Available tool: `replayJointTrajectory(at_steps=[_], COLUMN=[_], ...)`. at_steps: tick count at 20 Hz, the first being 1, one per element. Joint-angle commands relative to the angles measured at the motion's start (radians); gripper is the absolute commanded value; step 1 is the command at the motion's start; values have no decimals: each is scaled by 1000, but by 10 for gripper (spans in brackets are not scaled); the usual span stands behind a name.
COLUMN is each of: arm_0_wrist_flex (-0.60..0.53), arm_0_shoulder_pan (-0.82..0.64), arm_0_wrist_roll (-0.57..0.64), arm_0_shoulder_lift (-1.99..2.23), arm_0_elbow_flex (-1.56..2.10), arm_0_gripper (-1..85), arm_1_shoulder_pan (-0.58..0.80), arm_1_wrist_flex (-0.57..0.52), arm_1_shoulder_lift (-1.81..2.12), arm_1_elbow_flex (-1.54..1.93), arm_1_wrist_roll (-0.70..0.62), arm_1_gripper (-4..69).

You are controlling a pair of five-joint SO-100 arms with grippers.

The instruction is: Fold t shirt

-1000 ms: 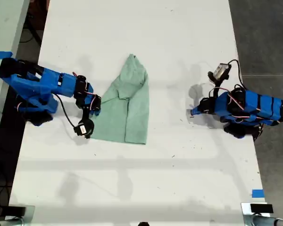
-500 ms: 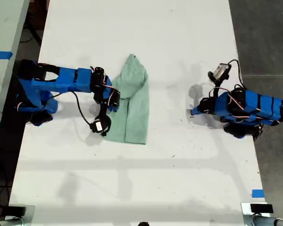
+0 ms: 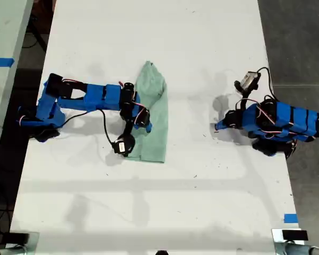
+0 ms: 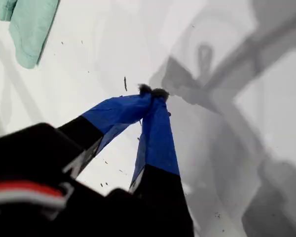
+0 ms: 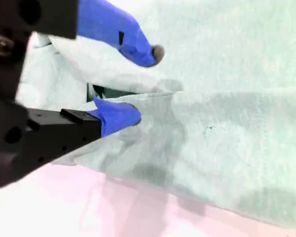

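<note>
We're looking at the white table (image 3: pixel 202 202) with the t shirt (image 3: pixel 155 114) lying near its middle, narrow bunched end toward the far edge and straight hem toward the near one, already doubled into a slim panel. Our second gripper (image 5: pixel 138 84) reaches over that cloth from the exterior view's left, jaws apart around a raised layer, likely ready to pinch it. Our first gripper (image 4: pixel 153 91) rests at the exterior view's right, jaws together on nothing, clear of the shirt.

t shirt (image 3: pixel 151 119) | pale mint-green, soft | partly folded, narrow top, straight hem | flat on table centre
</note>
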Motion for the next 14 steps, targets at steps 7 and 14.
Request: replayJointTrajectory(at_steps=[7,14], arm_0_wrist_flex=[-143,-554], arm_0_shoulder_pan=[-61,-153], arm_0_wrist_roll=[8,0], arm_0_shoulder_lift=[831,1629], arm_0_elbow_flex=[483,1511], arm_0_gripper=[-1,22], arm_1_shoulder_pan=[6,6], arm_1_wrist_flex=[6,11], arm_1_shoulder_lift=[14,14], arm_1_elbow_flex=[35,35], arm_1_wrist_roll=[5,25], arm_1_gripper=[-12,-12])
